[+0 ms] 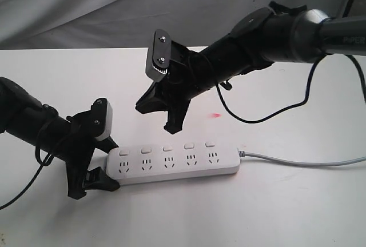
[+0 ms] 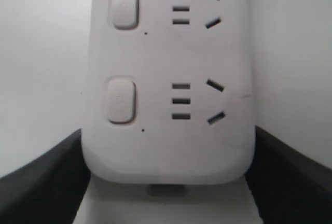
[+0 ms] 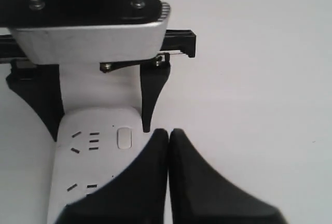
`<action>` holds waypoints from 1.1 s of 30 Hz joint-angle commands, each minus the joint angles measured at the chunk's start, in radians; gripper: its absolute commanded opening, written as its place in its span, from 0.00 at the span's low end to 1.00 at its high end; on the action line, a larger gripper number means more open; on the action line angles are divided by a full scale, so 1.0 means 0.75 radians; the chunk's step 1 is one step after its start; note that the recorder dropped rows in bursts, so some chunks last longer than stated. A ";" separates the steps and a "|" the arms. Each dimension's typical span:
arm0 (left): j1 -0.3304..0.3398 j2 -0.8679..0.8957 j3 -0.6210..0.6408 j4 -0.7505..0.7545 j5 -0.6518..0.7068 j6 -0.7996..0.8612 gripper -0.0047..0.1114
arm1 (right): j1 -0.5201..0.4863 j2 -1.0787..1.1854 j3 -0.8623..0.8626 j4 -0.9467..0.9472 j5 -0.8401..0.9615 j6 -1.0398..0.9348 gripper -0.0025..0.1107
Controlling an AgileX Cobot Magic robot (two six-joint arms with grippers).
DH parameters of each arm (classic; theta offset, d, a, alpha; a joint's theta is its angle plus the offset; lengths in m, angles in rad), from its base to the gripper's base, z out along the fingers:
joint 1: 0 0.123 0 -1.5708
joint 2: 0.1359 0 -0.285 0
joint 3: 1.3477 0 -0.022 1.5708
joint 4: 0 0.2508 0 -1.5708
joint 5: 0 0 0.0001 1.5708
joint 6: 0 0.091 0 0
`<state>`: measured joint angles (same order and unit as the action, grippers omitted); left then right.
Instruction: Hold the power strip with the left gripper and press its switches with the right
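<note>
On the white table, the power strip is lying flat, its cordless end sitting clamped between the left gripper's jaws. The right gripper is hovering above, jaws pressed together. It should be coming straight down, tip centred on one of the switches, pushing gently.
</note>
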<state>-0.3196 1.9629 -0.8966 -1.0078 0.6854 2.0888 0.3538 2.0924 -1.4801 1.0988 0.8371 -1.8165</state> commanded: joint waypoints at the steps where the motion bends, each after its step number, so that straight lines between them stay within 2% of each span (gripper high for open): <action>1: -0.008 0.002 -0.007 -0.008 0.000 0.005 0.53 | 0.037 0.037 -0.023 -0.001 0.022 -0.022 0.02; 6: -0.008 0.002 -0.007 -0.008 0.000 0.005 0.53 | 0.075 0.073 -0.023 0.009 -0.010 -0.025 0.05; 13: -0.008 0.002 -0.007 -0.008 0.000 0.005 0.53 | 0.117 0.108 -0.023 0.024 -0.024 -0.025 0.30; 15: -0.008 0.002 -0.007 -0.008 0.000 0.005 0.53 | 0.120 0.108 -0.023 0.037 -0.030 -0.040 0.34; 23: -0.008 0.002 -0.007 -0.008 0.000 0.005 0.53 | 0.123 0.148 -0.023 0.071 -0.030 -0.048 0.35; 28: -0.008 0.002 -0.007 -0.008 0.000 0.005 0.53 | 0.135 0.172 -0.023 0.169 -0.108 -0.055 0.35; 33: -0.008 0.002 -0.007 -0.008 0.000 0.005 0.53 | 0.140 0.181 -0.023 0.160 -0.161 -0.140 0.35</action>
<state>-0.3196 1.9629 -0.8966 -1.0078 0.6854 2.0888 0.4561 2.2230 -1.4937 1.2033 0.7337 -1.8803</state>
